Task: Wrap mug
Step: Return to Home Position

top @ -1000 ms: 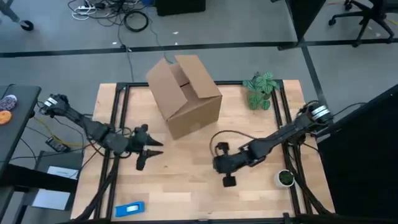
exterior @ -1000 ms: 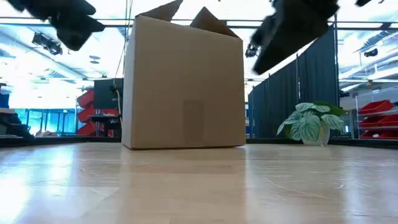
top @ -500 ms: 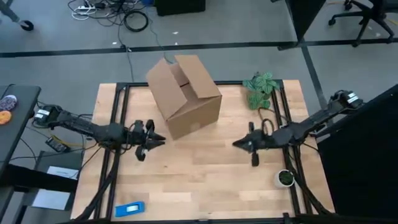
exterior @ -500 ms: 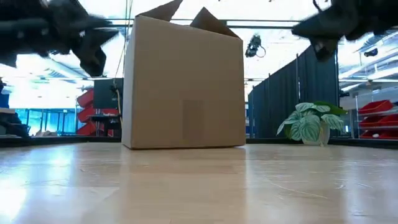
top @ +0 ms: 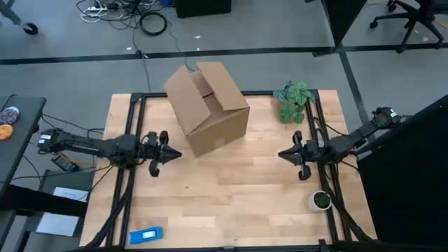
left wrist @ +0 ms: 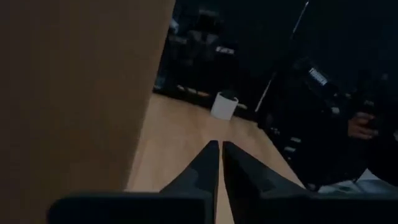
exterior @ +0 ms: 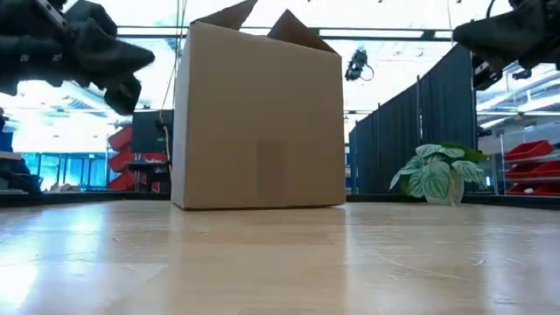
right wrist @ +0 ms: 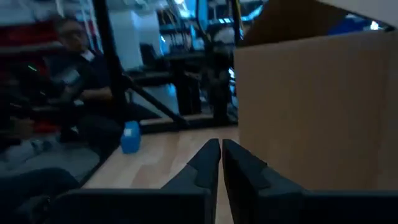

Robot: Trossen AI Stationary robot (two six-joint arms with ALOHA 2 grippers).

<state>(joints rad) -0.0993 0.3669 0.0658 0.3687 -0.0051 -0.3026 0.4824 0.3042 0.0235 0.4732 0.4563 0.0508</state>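
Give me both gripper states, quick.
Left gripper: shut, holding nothing, just left of the cardboard box.
Right gripper: shut, holding nothing.

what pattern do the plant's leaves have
Green with pale, whitish veins on the potted plant. The low view shows it best.

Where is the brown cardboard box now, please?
In the high view, the brown cardboard box sits far back on the table, left of the green leafy plant.

Even overhead light, low view backlit, wrist views dim
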